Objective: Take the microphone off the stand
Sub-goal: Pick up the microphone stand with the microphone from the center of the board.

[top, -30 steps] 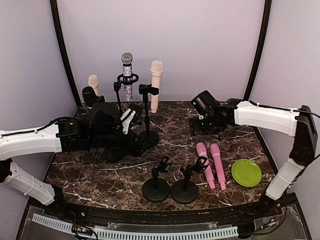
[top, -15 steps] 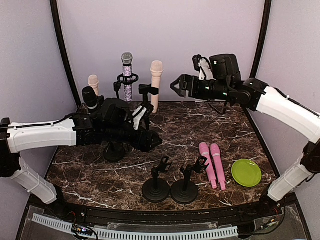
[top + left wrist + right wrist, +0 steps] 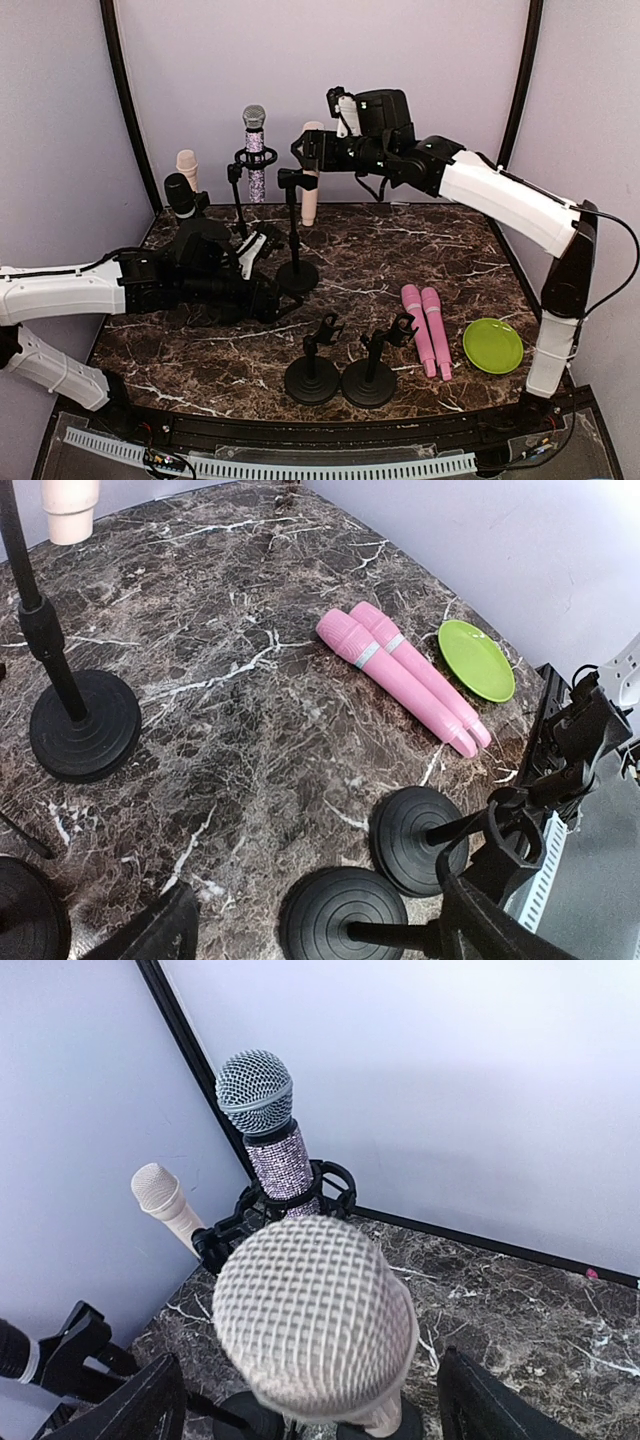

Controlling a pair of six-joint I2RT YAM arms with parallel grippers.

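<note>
A beige microphone [image 3: 315, 1320] stands upright in the clip of a black stand [image 3: 297, 182] at the back of the table; its body [image 3: 310, 200] shows below the clip. My right gripper [image 3: 305, 150] is at its head, open, with a finger [image 3: 135, 1400] on each side of the mesh ball and not touching it. My right gripper [image 3: 308, 1370] holds nothing. My left gripper [image 3: 278, 300] hovers well above the table, just left of that stand's base [image 3: 85, 725], and my left gripper [image 3: 320, 940] is open and empty.
Behind stand a glitter microphone [image 3: 270, 1140] in a ring clip, a small beige microphone [image 3: 160, 1195] and a black one [image 3: 180, 195]. Two pink microphones [image 3: 400, 670] and a green plate [image 3: 477, 660] lie at the right. Two empty stands [image 3: 312, 380] [image 3: 370, 380] stand in front.
My right arm has swung up from the table's back right and leftward to the beige microphone's head, its jaws opening wider. My left arm has dropped lower and drawn back slightly.
</note>
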